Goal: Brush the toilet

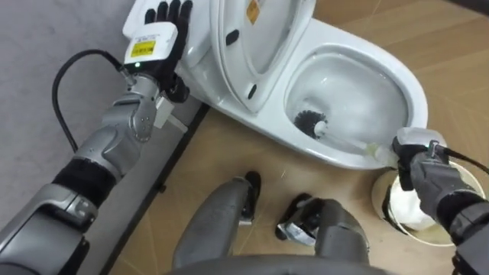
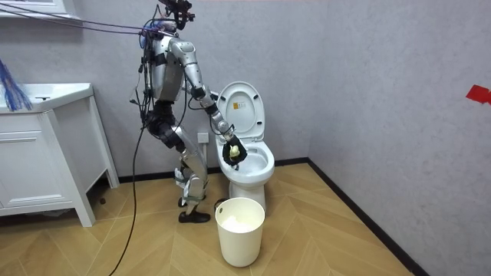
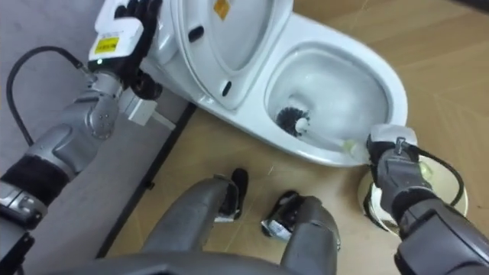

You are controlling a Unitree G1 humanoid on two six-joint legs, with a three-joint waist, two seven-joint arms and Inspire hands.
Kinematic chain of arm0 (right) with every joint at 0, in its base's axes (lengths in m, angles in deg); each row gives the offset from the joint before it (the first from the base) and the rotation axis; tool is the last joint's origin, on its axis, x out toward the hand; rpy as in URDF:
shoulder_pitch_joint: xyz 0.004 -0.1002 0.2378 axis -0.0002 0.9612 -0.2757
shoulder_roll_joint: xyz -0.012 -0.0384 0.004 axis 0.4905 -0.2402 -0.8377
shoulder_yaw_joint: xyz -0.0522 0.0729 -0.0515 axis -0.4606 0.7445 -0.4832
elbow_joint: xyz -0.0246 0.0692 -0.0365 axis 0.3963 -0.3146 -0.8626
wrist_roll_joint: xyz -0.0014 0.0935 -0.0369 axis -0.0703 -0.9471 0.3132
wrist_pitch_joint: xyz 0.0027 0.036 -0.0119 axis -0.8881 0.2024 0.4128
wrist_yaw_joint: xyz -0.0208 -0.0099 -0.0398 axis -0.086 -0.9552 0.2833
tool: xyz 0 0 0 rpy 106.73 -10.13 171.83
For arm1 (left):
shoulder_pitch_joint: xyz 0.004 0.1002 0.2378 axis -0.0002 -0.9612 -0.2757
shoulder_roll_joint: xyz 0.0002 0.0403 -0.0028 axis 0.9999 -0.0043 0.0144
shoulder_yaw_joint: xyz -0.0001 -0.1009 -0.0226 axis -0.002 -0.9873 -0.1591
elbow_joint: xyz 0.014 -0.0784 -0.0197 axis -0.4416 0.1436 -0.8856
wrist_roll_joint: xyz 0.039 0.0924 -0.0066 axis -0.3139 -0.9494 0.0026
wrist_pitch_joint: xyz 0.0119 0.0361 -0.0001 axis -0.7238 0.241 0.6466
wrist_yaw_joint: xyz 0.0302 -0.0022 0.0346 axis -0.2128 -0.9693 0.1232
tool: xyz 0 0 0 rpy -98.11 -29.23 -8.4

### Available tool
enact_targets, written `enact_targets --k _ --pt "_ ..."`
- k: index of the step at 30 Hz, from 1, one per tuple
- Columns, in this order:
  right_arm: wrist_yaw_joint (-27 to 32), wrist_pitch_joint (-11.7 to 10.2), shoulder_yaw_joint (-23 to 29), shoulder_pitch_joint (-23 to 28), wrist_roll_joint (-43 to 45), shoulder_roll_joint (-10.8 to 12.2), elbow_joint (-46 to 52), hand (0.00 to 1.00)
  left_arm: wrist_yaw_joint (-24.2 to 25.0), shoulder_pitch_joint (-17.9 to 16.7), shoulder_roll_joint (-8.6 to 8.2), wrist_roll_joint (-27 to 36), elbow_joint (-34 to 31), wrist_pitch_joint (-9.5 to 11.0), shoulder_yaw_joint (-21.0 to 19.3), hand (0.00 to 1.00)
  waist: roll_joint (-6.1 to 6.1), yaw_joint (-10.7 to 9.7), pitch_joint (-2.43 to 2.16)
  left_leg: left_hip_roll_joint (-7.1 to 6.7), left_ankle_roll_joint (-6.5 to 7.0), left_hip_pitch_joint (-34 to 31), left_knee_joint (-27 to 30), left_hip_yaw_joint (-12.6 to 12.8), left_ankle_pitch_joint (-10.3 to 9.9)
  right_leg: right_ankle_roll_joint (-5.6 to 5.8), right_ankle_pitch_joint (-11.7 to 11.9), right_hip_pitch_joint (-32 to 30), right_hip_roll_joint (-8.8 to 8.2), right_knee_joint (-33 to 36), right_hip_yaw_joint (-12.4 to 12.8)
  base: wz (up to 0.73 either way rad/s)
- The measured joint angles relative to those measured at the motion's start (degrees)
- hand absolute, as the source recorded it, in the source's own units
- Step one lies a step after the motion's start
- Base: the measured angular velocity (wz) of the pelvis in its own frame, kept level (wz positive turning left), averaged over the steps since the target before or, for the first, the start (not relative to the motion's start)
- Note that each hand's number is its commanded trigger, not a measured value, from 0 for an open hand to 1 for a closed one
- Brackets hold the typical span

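Brush head down in bowl; our right hand curled round handle end. Left hand straight-fingered, flat on tank. We judge brush light, stiff, wet-slippery: grip high.

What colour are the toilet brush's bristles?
Black. The bristles of the toilet brush show best in the left eye view.

Lighting's soft and even, bright room, light coming from above. The glossy white ceramic toilet bowl carries a mild sheen on its inside. The round white plastic bin drops a faint, soft-edged shadow on the pale wooden herringbone floor at its base — the plain grey wall is evenly lit.
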Motion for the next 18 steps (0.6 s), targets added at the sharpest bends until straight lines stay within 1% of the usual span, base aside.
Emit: enact_targets --k 1,3,4,5,7,10,11,13,16,18 --pt "-0.3 -0.7 0.1 0.6 0.0 -0.4 0.1 1.0 0.7 -0.2 0.36 1.4 0.2 0.5 0.0 0.0 -0.26 0.0 0.01 0.22 0.09 0.9 -0.1 0.2 -0.1 0.26 0.1 0.7 0.36 -0.5 0.3 -0.11" --pt "-0.4 -1.0 0.4 1.8 0.0 -0.9 0.7 1.0 1.2 -0.8 0.87 1.7 0.8 1.3 -0.1 0.0 -0.75 0.1 -0.26 0.24 0.09 2.1 -0.9 0.8 0.0 0.43 0.2 1.4 0.37 -0.9 0.8 -0.15" --pt "-0.4 -1.3 1.2 3.2 0.0 -1.0 1.1 1.0 1.8 -1.8 0.85 1.6 1.2 1.7 -0.5 0.0 -0.94 0.0 -0.33 0.21 0.08 3.4 -1.7 0.9 0.0 0.83 0.2 2.6 0.51 -1.7 0.8 -0.11" --pt "-0.5 -1.6 1.8 4.1 0.0 -1.0 1.3 1.0 2.4 -2.2 0.84 1.6 1.3 1.9 -1.0 0.0 -1.04 -0.2 -0.52 0.19 0.07 4.1 -2.1 0.9 0.0 0.96 0.3 3.3 0.66 -2.2 0.9 -0.07" --pt "-1.3 -2.4 4.2 7.4 0.0 -1.0 2.3 1.0 4.1 -4.1 0.87 1.6 1.9 2.2 -1.9 0.0 -1.19 -0.9 -1.45 0.23 -0.08 6.7 -3.6 0.7 0.1 1.29 0.6 5.9 1.32 -4.0 1.0 -0.06" --pt "-2.6 -3.1 6.6 10.1 0.0 -1.1 2.7 1.0 4.8 -7.0 0.79 1.6 2.0 2.4 -3.4 0.0 -1.33 -1.5 -1.89 0.17 -0.18 10.0 -5.5 1.1 0.1 1.69 0.8 8.8 1.77 -5.8 1.7 -0.09" --pt "-2.9 -3.2 6.8 10.5 0.1 -1.1 3.0 1.0 4.8 -7.7 0.67 1.6 2.0 2.6 -3.8 0.0 -1.29 -1.5 -2.01 0.21 -0.19 10.7 -5.8 1.2 0.1 1.78 0.9 9.3 1.92 -6.2 1.8 -0.16" --pt "-3.1 -3.1 8.4 12.7 2.3 -0.3 4.0 1.0 4.8 -10.5 -0.01 1.5 1.9 2.7 -5.7 0.0 -1.08 -1.6 -2.19 0.72 -0.18 13.4 -6.7 1.2 -0.3 1.93 1.4 12.0 3.17 -8.4 2.5 -0.24" --pt "-3.1 -3.0 9.7 14.5 4.0 0.4 4.4 1.0 4.8 -13.3 -0.22 1.2 1.7 3.2 -7.6 0.0 -1.16 -1.7 -2.25 0.87 -0.35 16.3 -8.0 1.3 -0.7 2.06 1.4 14.7 3.68 -9.9 2.9 -0.22" --pt "-3.4 -2.8 11.2 16.3 4.7 1.1 4.4 1.0 4.4 -16.4 -0.21 -0.8 1.7 3.8 -9.4 0.0 -0.91 -1.7 -2.4 1.01 -0.62 19.6 -9.3 1.0 -1.2 2.31 1.6 17.5 4.77 -12.0 3.9 -0.27"
